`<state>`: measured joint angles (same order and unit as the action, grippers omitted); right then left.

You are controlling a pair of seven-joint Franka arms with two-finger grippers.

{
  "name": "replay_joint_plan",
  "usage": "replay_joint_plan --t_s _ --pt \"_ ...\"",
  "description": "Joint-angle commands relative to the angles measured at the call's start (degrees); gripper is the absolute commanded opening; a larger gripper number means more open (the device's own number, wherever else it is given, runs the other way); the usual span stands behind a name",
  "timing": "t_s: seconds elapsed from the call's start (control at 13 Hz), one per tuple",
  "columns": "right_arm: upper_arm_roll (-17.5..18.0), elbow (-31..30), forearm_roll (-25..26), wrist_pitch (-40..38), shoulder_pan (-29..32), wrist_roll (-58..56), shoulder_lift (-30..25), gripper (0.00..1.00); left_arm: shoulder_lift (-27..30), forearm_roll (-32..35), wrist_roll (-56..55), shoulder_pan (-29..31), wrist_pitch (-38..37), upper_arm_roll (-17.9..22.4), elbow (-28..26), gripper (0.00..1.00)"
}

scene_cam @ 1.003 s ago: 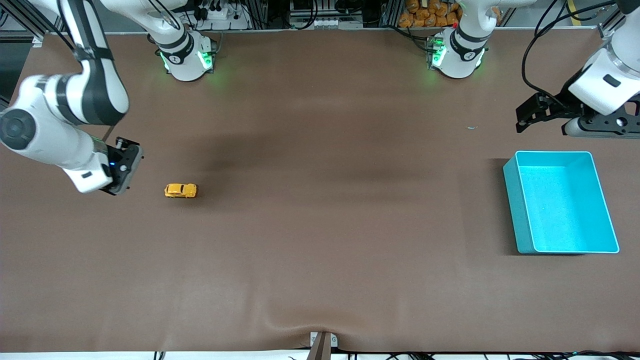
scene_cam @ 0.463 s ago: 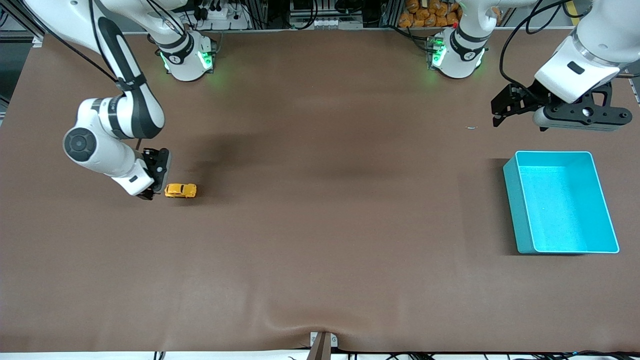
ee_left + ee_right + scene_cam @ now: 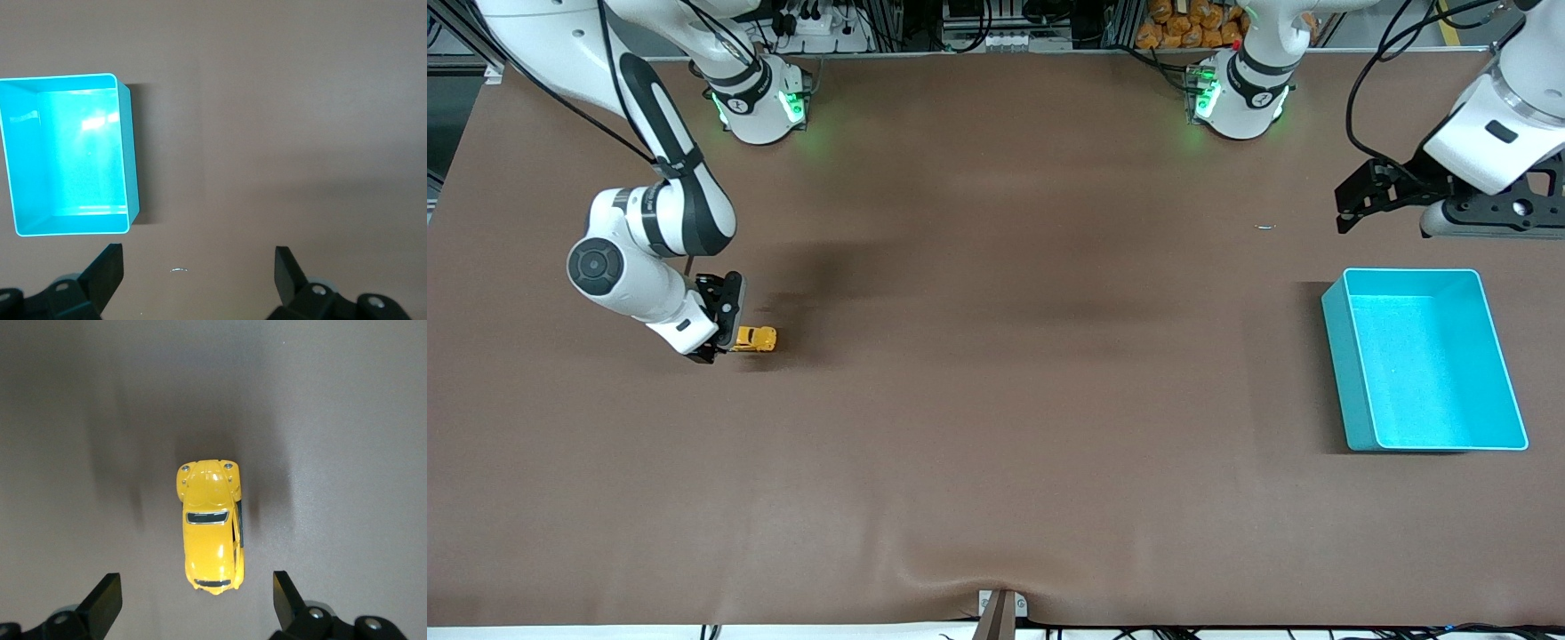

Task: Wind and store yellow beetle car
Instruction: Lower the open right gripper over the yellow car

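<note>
High front overview; downward wrist close-ups of table (image 3: pixel 996 400).

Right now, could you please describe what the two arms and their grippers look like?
Both arms are glossy white with dark grey joint bands, black cables running along them, and green lights on their bases. The right gripper and left gripper are black; the wrist views show angular black jaws.

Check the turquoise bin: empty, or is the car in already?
Empty: the turquoise bin shows only bare floor; the yellow beetle car sits on the table.
</note>
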<state>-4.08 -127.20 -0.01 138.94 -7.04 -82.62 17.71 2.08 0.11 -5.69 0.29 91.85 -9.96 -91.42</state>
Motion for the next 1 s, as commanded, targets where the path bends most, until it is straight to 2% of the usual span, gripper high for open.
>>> replay_joint_plan --t_s 0.0,0.39,0.54,0.77,0.93 --pt "0.3 -0.06 0.63 2.47 0.18 -0.78 1.36 0.93 -0.06 0.94 2.16 1.99 -0.89 -0.33 0.54 1.0" --pt "1.43 -0.5 0.63 5.9 0.18 -0.78 3.03 0.79 -0.59 1.03 2.43 2.52 -0.45 -0.33 0.54 1.0" --pt "1.79 -0.68 0.63 7.3 0.18 -0.78 3.82 0.68 -0.68 1.2 2.52 2.79 -0.36 -0.33 0.63 1.0" --pt "1.79 -0.76 0.71 8.01 0.18 -0.78 4.26 0.62 -0.59 1.2 2.43 2.61 -0.54 -0.41 0.54 1.0" --pt "1.88 -0.76 0.63 8.01 0.18 -0.78 4.27 0.5 -0.68 1.2 1.38 2.61 -0.54 -0.41 0.54 1.0"
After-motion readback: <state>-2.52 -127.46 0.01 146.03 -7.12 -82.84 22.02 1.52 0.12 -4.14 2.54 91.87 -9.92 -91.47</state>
